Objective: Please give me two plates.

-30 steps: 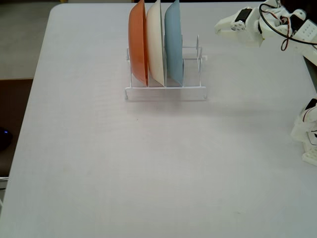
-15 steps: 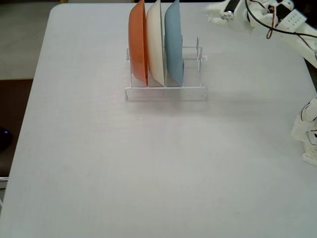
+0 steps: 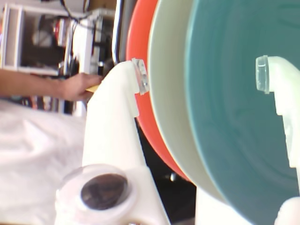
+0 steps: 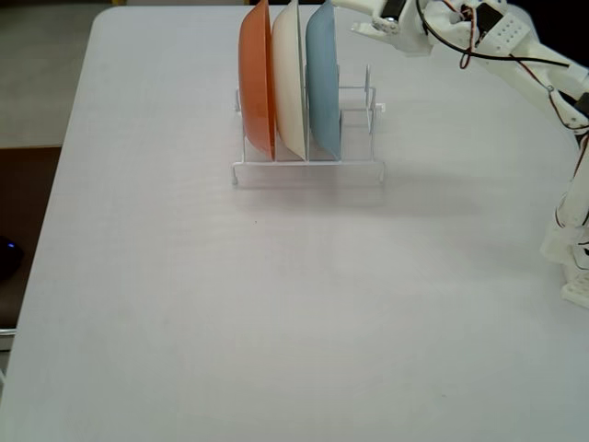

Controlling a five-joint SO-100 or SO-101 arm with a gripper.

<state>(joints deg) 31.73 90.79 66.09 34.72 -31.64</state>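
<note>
A light blue plate (image 4: 323, 83) stands on edge in the rightmost filled slot of a white wire rack (image 4: 308, 170). In the wrist view the blue plate (image 3: 234, 117) fills the right side. My gripper (image 4: 348, 15) hangs just right of that plate's top edge, by the table's far edge. In the wrist view my gripper (image 3: 201, 75) is open, its two white fingertips (image 3: 139, 75) wide apart in front of the plates' rims and holding nothing. A sliver of yellow (image 3: 93, 88) shows at a person's hand; I cannot tell what it is.
An orange plate (image 4: 256, 83) and a cream plate (image 4: 288, 83) stand left of the blue one in the rack; one rack slot on the right holds nothing. A person's hand (image 3: 70, 86) reaches in beyond the table. The arm's base (image 4: 571, 249) stands at the right edge.
The arm has swung left along the table's far edge, bringing the gripper from the top right corner up to the blue plate's top. The plates have not moved.
</note>
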